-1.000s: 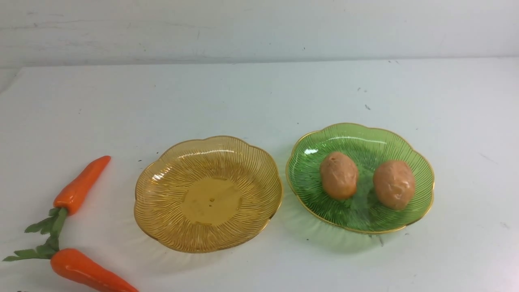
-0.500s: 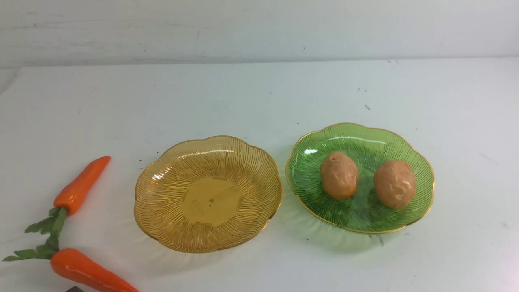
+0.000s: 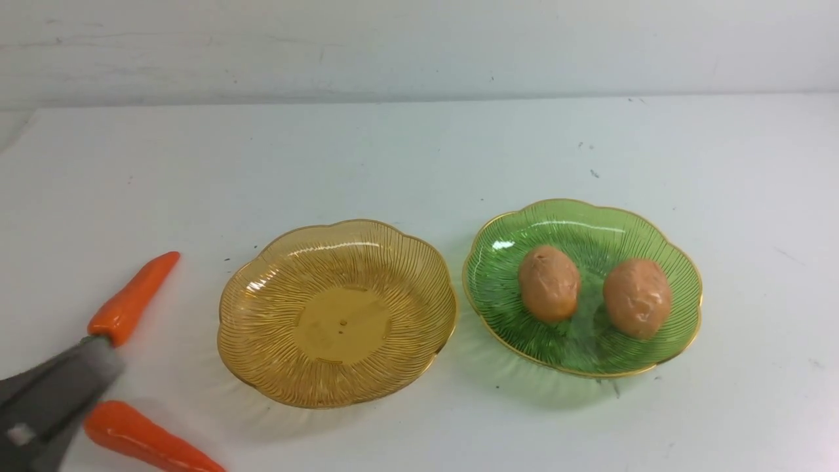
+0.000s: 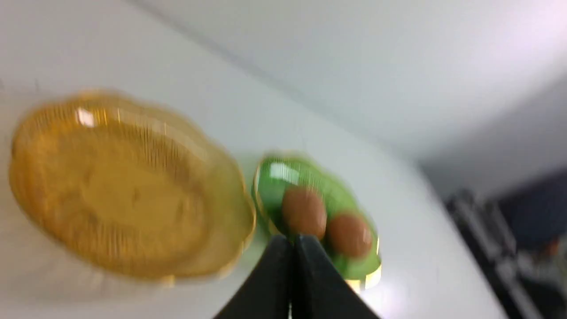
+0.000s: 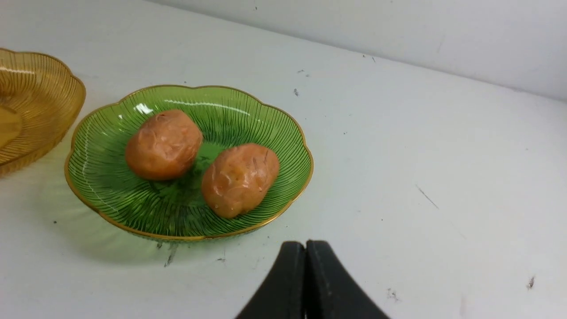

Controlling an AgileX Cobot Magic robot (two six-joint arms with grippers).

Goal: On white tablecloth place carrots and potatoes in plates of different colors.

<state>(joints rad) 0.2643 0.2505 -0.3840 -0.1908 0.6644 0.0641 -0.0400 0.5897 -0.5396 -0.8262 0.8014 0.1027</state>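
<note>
Left gripper point(image 3: 98, 354): pinched closed, empty, near carrots point(image 3: 134, 298); right gripper point(image 5: 305, 246) same. Carrots: glossy, prob. light, stiff, slippery; grip across thick mid-body.

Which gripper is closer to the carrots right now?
Left. The left gripper hangs shut over the gap between the two carrots; the right gripper sits shut by the green plate.

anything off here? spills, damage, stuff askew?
Nothing spilled or damaged. Both potatoes sit in the green plate; the amber plate is empty. Two carrots lie on the white tablecloth outside the plates, their leafy ends hidden behind the shut left gripper. A few dark specks mark the cloth.
</note>
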